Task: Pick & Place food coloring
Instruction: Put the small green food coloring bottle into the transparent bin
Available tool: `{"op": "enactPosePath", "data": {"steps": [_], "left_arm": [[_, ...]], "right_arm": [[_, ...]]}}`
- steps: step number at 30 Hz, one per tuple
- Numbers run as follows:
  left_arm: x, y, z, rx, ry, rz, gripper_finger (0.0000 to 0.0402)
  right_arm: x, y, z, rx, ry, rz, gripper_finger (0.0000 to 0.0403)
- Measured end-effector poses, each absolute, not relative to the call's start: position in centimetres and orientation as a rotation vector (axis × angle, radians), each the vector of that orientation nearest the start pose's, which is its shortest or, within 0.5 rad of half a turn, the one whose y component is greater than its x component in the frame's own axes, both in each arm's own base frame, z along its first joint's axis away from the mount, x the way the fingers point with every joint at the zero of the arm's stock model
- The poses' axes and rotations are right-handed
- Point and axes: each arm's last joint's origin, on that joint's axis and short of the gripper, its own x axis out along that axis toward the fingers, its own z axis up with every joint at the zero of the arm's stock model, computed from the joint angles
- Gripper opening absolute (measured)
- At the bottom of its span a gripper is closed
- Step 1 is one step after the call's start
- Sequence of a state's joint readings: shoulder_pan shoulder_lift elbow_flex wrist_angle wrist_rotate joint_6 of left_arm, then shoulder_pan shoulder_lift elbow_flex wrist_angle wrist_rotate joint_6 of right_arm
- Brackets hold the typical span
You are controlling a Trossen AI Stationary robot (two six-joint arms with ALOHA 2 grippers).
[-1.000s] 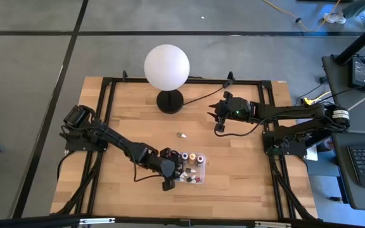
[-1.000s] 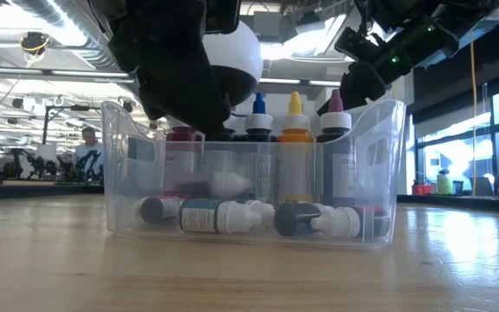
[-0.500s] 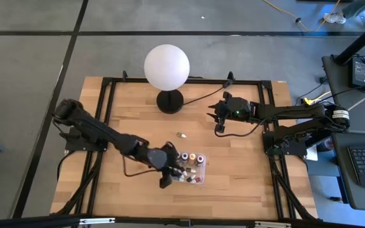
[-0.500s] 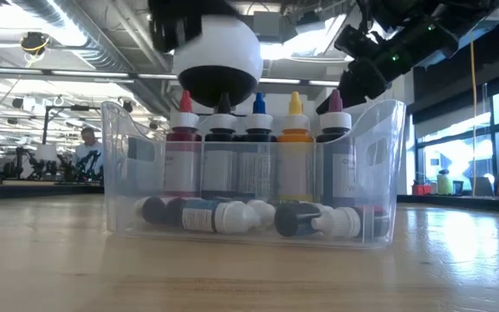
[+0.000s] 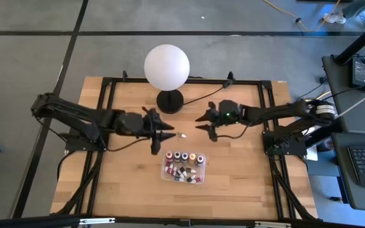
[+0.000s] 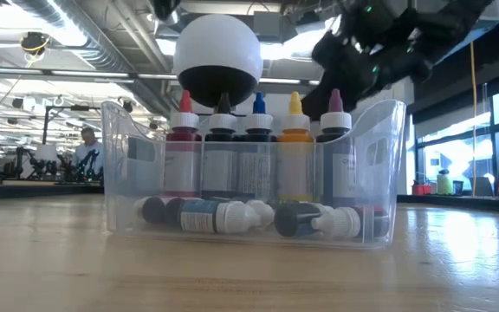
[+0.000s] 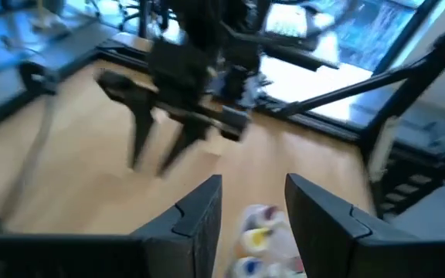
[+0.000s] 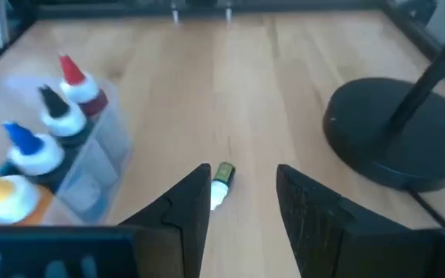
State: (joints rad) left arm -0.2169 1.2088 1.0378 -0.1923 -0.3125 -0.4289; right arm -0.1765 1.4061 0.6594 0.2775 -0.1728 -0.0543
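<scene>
Over the middle of the table [image 5: 233, 171], both arms have shifted since a moment ago. The left gripper [image 5: 164, 134], which was down at the clear tray [image 5: 200, 172], has pulled back and away from it; its fingers [image 7: 198, 216] are spread apart and hold nothing. The right gripper [image 5: 203, 122] has swung in from beside the lamp [image 5: 166, 69] toward the centre, its fingers [image 8: 182, 202] likewise parted and empty. The two grippers now face each other, well apart.

One loose food coloring bottle [image 5: 182, 135] lies on its side on the bare wood, just ahead of the left fingertips and just beyond the right ones, in line with the gap between them. The rest of the food coloring [image 6: 258, 143] is in the tray: a row standing upright, others lying flat beneath.

The tabletop is pale wood in a black frame. Beyond it the room is a bright workshop, with a person [image 6: 87, 147] far off.
</scene>
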Motion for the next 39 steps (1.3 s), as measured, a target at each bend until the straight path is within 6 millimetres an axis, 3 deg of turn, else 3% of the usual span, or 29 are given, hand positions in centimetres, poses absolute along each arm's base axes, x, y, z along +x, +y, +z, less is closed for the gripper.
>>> {"op": "enactPosePath", "data": {"steps": [6,15,19,23,31,39], "left_arm": [[25.3,-2.9,32.5,-0.220,0.337,0.207,0.0141],[25.1,-1.2,29.9,-0.159,0.414,0.260,0.0137],[25.0,-0.7,29.4,-0.172,0.450,0.239,0.0141],[25.0,0.3,29.4,-0.202,0.467,0.179,0.0140],[24.8,2.0,29.2,-0.205,0.489,0.147,0.0141],[24.8,2.3,29.2,-0.208,0.488,0.158,0.0137]], "right_arm": [[30.7,-4.3,16.8,0.049,0.487,-0.058,0.0152],[35.4,-2.9,14.5,0.022,0.508,0.044,0.0152],[36.8,-2.7,14.0,-0.034,0.518,-0.004,0.0154],[37.0,-2.8,13.9,-0.020,0.541,-0.029,0.0174],[36.3,-2.8,12.5,0.005,0.671,-0.046,0.0253],[36.4,-2.8,12.0,0.002,0.684,-0.056,0.0272]]}}
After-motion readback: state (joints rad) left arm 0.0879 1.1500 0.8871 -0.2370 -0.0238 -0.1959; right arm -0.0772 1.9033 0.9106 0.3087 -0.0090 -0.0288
